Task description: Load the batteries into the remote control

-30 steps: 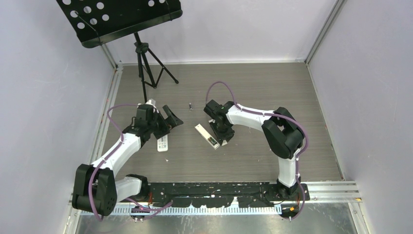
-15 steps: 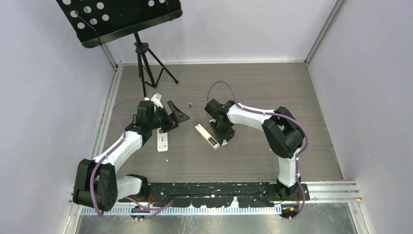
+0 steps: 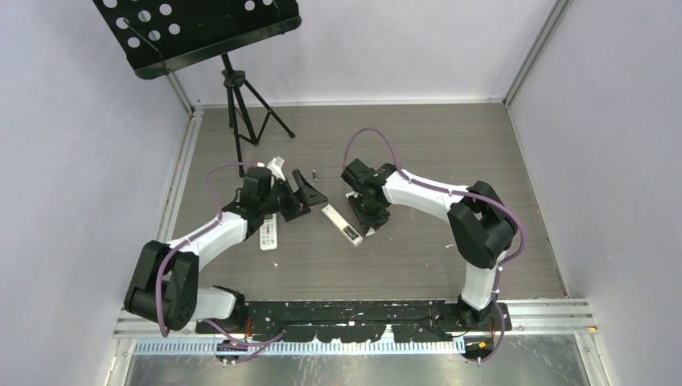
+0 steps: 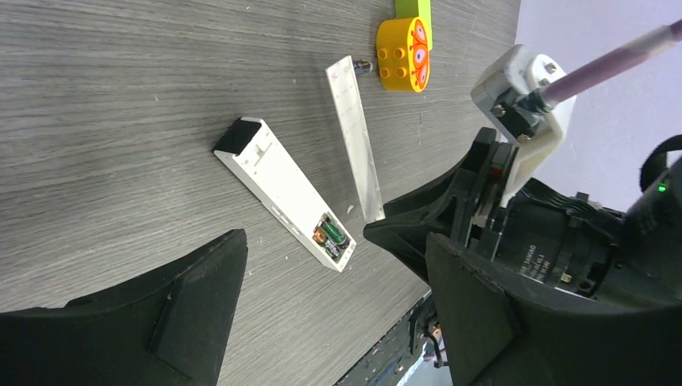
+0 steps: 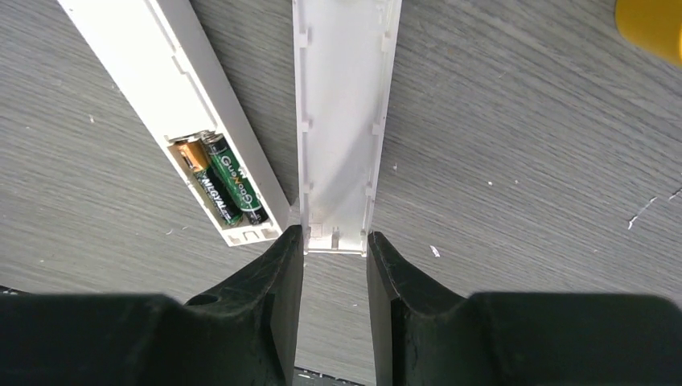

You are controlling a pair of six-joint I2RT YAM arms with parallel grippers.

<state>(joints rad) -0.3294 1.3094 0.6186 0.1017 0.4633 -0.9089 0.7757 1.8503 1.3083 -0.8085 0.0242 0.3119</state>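
The right gripper (image 5: 335, 248) is pinching the end of the white back cover (image 5: 342, 121), which is held just above the surface (image 5: 523, 161). Two batteries (image 5: 223, 189) sit inside the remote (image 5: 153, 80) just beside it. The left gripper (image 4: 304, 235) hangs spread wide nearby.

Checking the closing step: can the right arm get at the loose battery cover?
Likely yes: the right claw looks closed on the near end of the battery cover; the remote lies alongside.

Wood-grain table (image 3: 418, 145): open remote (image 4: 285, 193), loose cover (image 4: 354, 137), orange toy (image 4: 402, 55).
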